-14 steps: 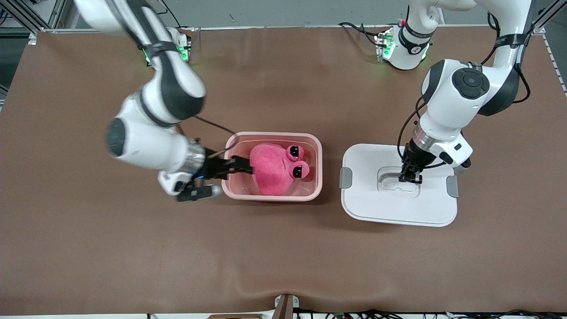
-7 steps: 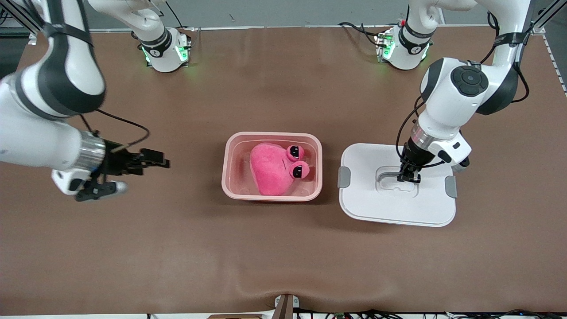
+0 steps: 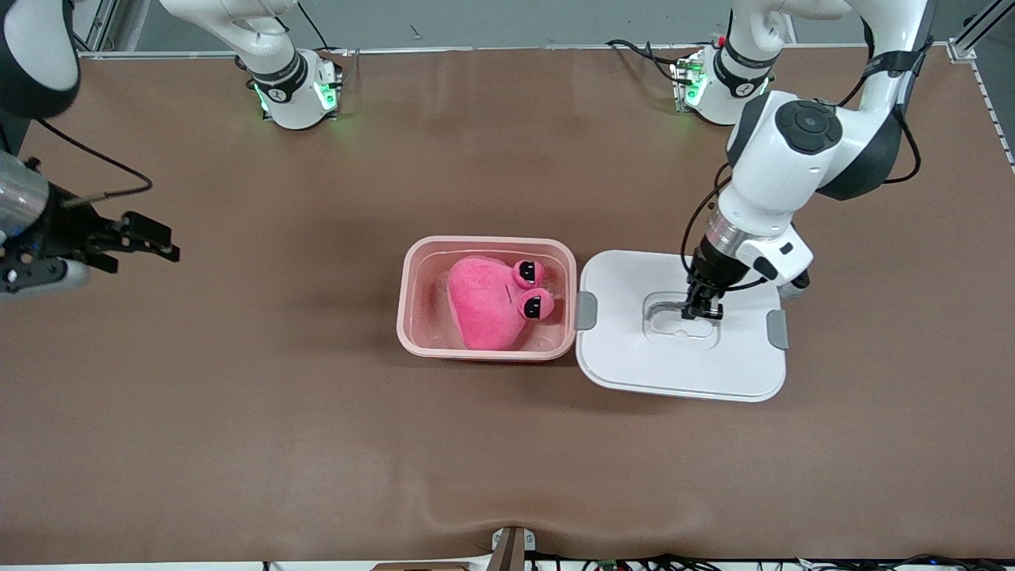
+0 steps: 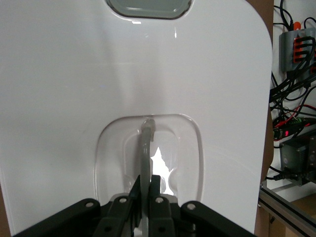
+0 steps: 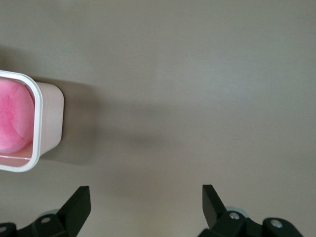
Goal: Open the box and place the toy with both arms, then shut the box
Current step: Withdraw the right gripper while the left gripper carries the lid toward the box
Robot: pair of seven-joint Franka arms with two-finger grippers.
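The rounded translucent pink plastic box (image 3: 412, 317) has smooth, slightly shiny walls. Inside it, the round bright pink plush toy (image 3: 485, 305) looks soft and fuzzy, of matt cloth, with glossy dark eye marks. The flat white plastic lid (image 3: 618, 357) is smooth and glossy and gives small highlights in the left wrist view; its side clips (image 3: 585, 310) are matt grey plastic, and the recessed centre handle (image 4: 146, 153) is clear, shiny plastic. The brown table cover (image 3: 317, 444) is matt, like cloth or paper, with faint wrinkles. The two arms (image 3: 781, 159) have glossy white shells with black joints. The black left gripper (image 3: 702, 311) and right gripper (image 3: 143, 236) look like matt plastic.
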